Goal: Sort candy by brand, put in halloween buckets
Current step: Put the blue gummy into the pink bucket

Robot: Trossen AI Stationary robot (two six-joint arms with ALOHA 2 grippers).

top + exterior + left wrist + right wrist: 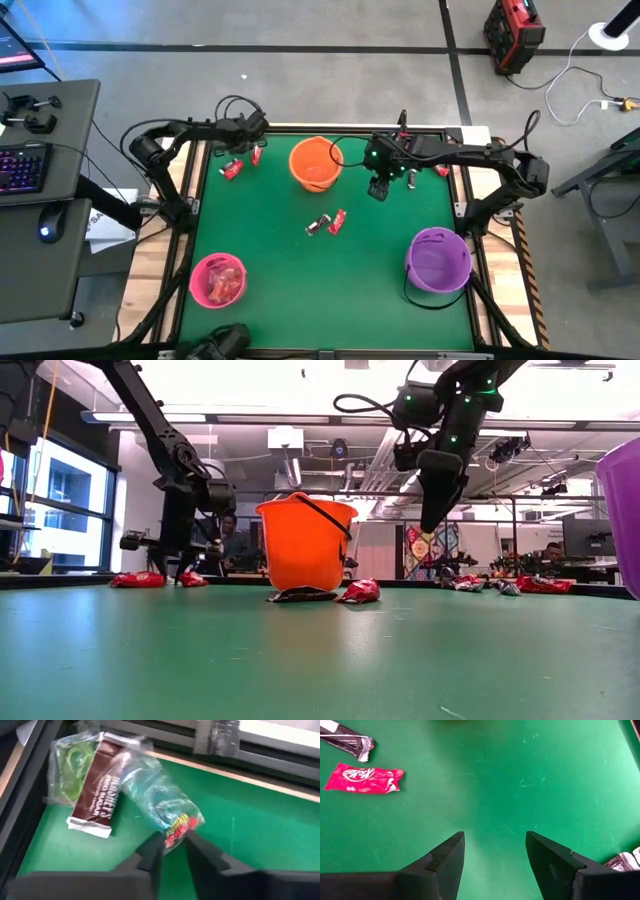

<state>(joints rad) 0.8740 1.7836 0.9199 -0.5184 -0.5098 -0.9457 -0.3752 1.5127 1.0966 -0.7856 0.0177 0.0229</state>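
Observation:
At the far left of the green mat, my left gripper (172, 842) is shut on a clear-wrapped candy (160, 800) with red and yellow print. Beside that candy lie a brown bar (96, 795) and a clear green-tinted piece (70, 760). My right gripper (495, 855) hangs open above bare mat, right of the orange bucket (316, 163). A red candy (362, 777) and a dark one (347, 740) lie flat at mid-table. The pink bucket (218, 280) stands near left and holds candy. The purple bucket (438, 258) stands near right. My left gripper pinches the printed red-and-yellow end (176, 829) of the clear wrapper between its two fingers. The fingers slant down at it from above. The rest of the wrapper reaches away from the fingers and overlaps the brown bar's edge; I cannot tell whether it is clear of the mat.
More candy (440, 170) lies at the far right, by the table's frame. A dark piece (622, 862) lies close to my right gripper. The table's raised frame (260, 750) runs just beyond the left pile. The two candies at mid-table lie between the three buckets.

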